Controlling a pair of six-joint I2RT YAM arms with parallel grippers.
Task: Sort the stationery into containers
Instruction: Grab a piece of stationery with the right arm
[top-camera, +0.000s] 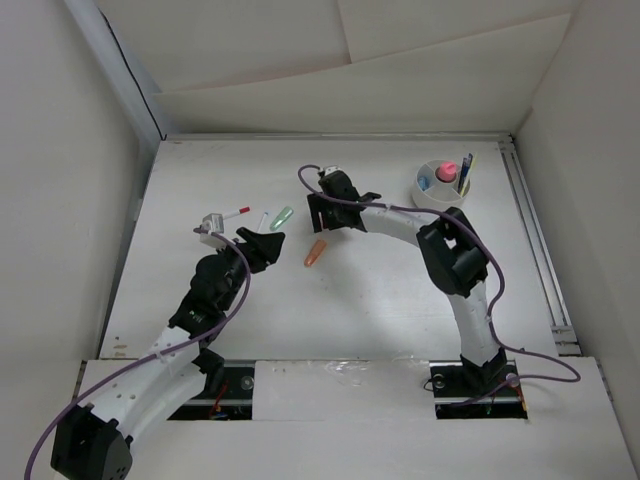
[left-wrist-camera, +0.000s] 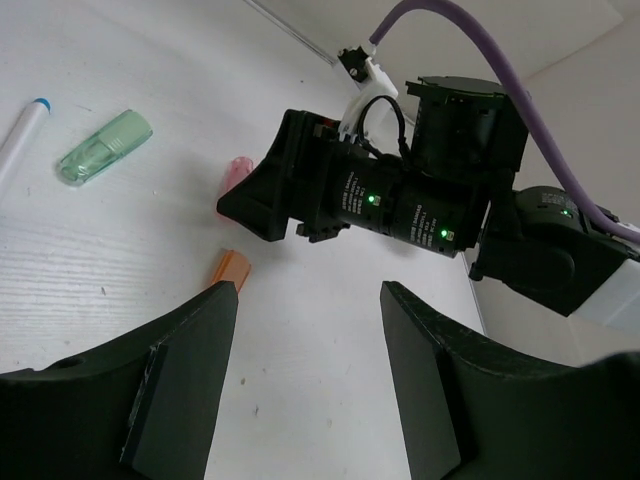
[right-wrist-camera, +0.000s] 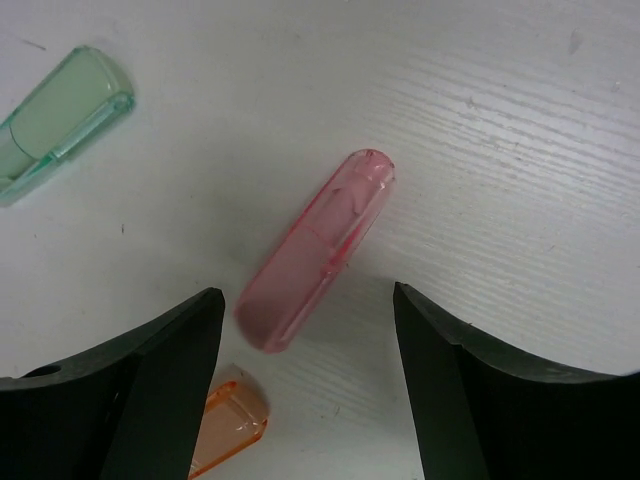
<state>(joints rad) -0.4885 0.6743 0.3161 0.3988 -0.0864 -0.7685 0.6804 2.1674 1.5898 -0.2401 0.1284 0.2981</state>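
The pink marker (right-wrist-camera: 315, 250) lies flat on the tabletop (right-wrist-camera: 520, 120), a little slanted, in the gap between the right fingers (right-wrist-camera: 165, 375). These fingers are spread wide and touch nothing; bare tabletop shows on both sides of the marker. An orange marker (right-wrist-camera: 228, 432) lies just beside the lower end of the pink one, close to one finger, and a green marker (right-wrist-camera: 62, 118) lies further off. In the view from above the right arm (top-camera: 400, 225) covers the pink marker, so only the orange one, the green one, a thin white pen (top-camera: 238, 211) and a white marker with a red cap show there.

The white cup (top-camera: 428, 196) stands well apart, toward the far right corner. It holds already a pink-capped item (top-camera: 447, 169) and a blue pen (top-camera: 463, 172).

The left fingers (left-wrist-camera: 180, 380) are spread as well, with nothing between them. They hover near the markers and point toward the right arm.

The step in hand seems to be the picking of the pink marker by the right arm. The next move probably calls for going down to the tabletop and closing across the narrow body of the marker. Because the marker lies slanted to the fingers, a small turn of the wrist may help. The orange marker is near enough to be pushed, so the descent needs care. After that comes the carry to the cup and a free compartment.
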